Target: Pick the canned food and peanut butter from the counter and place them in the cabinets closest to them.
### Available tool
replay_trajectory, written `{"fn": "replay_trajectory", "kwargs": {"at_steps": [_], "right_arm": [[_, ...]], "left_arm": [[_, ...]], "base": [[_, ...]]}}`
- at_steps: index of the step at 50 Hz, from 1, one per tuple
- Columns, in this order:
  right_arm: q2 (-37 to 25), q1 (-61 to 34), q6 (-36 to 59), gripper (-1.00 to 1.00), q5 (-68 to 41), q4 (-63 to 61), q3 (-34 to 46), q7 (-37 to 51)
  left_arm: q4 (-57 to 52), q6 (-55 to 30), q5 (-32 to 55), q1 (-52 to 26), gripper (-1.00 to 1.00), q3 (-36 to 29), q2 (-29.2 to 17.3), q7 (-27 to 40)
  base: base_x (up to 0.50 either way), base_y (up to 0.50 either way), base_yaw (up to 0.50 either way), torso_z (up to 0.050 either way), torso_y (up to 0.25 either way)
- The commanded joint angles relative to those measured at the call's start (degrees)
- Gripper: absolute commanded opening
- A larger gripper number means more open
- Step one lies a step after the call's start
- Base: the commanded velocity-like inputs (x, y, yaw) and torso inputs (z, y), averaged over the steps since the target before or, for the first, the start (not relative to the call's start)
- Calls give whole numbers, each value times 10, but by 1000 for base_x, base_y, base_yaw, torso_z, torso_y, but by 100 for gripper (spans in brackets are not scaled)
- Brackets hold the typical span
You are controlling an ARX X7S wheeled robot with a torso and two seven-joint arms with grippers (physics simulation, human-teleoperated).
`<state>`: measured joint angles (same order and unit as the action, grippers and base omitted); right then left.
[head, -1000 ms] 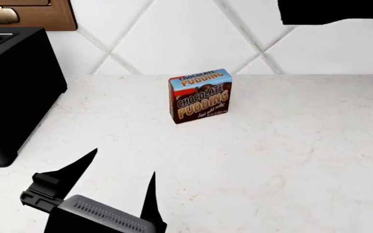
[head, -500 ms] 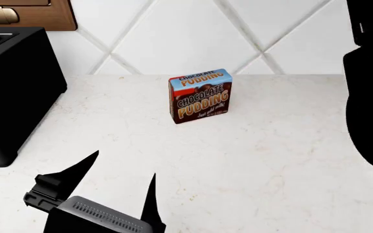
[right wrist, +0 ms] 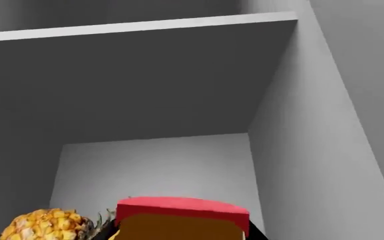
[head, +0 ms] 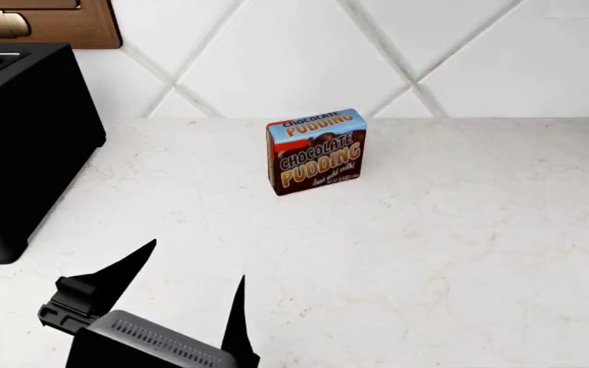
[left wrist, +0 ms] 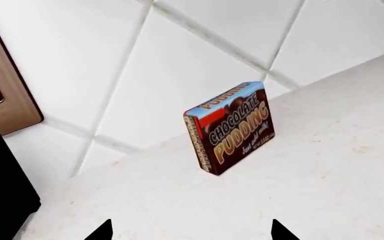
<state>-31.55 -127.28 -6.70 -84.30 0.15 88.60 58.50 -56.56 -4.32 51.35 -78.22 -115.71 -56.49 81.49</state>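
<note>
Down low in the head view, the left gripper (head: 187, 272) has its two dark fingers (head: 123, 267) spread wide apart with nothing between them, poised over the counter (head: 448, 253). Beyond the fingertips, well apart from them, a chocolate pudding box (head: 316, 151) stands upright on the white worktop close to the tiled wall (head: 305, 54). The left wrist view shows the same box (left wrist: 231, 128) between the two fingertips' lines, clear of both. A black appliance (head: 18, 146) sits on the counter to the left. In the right wrist view, the peanut butter (right wrist: 182, 220) fills the lower edge, red lid up, inside a grey cabinet (right wrist: 312, 125) beside a pineapple (right wrist: 45, 226). The right gripper's fingers are visible on either side of the jar, closed on it
</note>
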Motion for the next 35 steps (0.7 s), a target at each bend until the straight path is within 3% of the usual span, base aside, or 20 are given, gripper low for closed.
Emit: {"fn": "replay_trajectory", "kwargs": {"at_steps": [1,18,34,35], "right_arm": [[98,41,68,-100,-99,232,-3,-118],[158,89,114,-100,-120,402,17,-193],[170,103,118,-100,-116,428,19,-207],[170,103,119,100,-118,430,17,-209]], "left_arm": [[-5,-8,9,-5,100,3,3,4],[-8,-12,11,-4,100,6,5,8],[-4,-9,12,-2,100,9,4,3],[-5,-10,12,-3,100,9,4,3]], "base": [[0,0,3,0,0],[4,0,2,0,0],[33,10,24,4,0],[35,13,30,0,0]]}}
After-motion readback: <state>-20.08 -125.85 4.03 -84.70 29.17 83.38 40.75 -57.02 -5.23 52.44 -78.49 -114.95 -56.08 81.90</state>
